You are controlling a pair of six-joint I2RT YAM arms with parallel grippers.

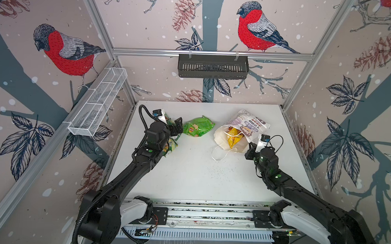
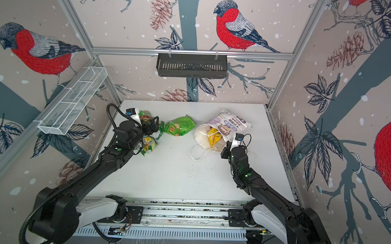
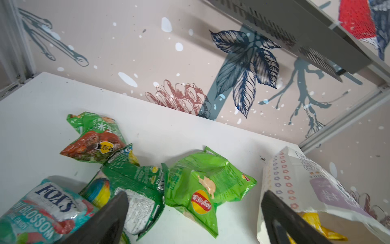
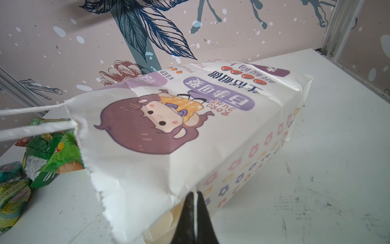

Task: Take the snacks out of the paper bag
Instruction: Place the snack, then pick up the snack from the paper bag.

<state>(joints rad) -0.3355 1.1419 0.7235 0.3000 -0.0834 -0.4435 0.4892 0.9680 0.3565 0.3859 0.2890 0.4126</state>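
The left gripper hangs wide open and empty over the green packets at far left; the right gripper is pinched shut on the mouth edge of the paper bag, lying on its side at far right with a yellow packet inside. That thin pinch could slip or tear paper, and the cord handles at the mouth may snag a reach; the green crisp packet lies between
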